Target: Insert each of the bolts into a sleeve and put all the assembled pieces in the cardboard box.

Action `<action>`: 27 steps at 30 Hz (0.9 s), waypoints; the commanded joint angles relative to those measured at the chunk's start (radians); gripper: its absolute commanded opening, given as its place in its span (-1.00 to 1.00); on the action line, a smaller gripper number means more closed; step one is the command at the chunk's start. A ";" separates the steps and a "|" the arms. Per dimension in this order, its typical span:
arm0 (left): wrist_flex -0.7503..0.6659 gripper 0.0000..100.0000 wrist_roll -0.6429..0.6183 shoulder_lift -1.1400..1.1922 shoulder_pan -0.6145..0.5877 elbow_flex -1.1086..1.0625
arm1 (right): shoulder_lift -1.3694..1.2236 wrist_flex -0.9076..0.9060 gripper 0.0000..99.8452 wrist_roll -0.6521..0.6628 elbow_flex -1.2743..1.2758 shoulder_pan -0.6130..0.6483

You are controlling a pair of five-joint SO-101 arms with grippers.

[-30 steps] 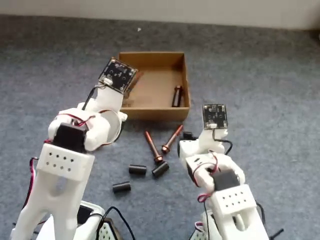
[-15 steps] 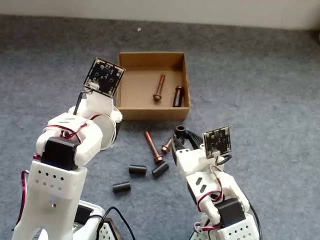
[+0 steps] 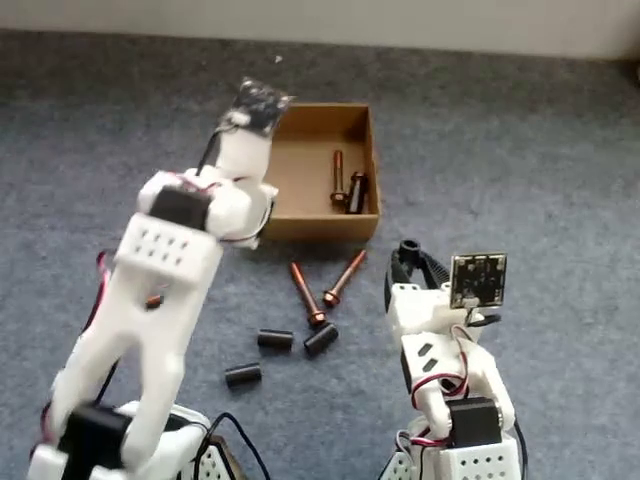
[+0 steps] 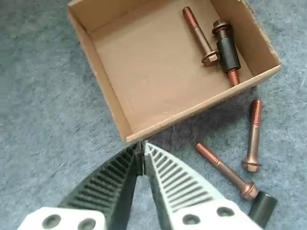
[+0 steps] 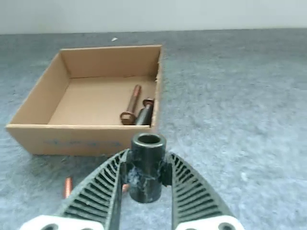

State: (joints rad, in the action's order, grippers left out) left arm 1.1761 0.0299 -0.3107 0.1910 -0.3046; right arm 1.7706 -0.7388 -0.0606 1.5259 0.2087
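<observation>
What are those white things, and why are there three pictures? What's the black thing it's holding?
The white things are two robot arms side by side on a grey carpet. One picture comes from a camera looking down from above. The other two come from small cameras on the arms' wrists, so each shows that arm's own pincher, called a gripper. The right gripper pinches a short black tube, a sleeve. The left gripper is shut on nothing, by a corner of the brown cardboard box. Inside the box lie one bare copper bolt and one bolt wearing a sleeve. On the carpet lie three more copper bolts and three more black sleeves.
</observation>
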 commanded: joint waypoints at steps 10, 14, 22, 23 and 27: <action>-0.020 -0.62 -0.138 0.748 0.150 0.688 | 0.021 -0.001 -0.99 0.005 -0.022 -0.047; -0.018 -0.62 -0.146 0.917 0.154 0.866 | 0.022 -0.001 -0.99 0.005 -0.022 -0.047; 0.068 -0.62 -0.175 1.179 0.148 1.182 | 0.024 -0.001 -0.99 0.005 -0.022 -0.042; 0.074 -0.62 -0.175 1.211 0.147 1.218 | 0.025 -0.001 -0.99 0.005 -0.022 -0.042; 0.109 -0.62 -0.170 1.328 0.147 1.343 | 0.025 -0.001 -0.99 0.005 -0.022 -0.042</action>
State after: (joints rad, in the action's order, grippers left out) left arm 1.2497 -0.1327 0.9567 0.3322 0.8892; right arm 1.7768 -0.7388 -0.0606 1.5259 0.1734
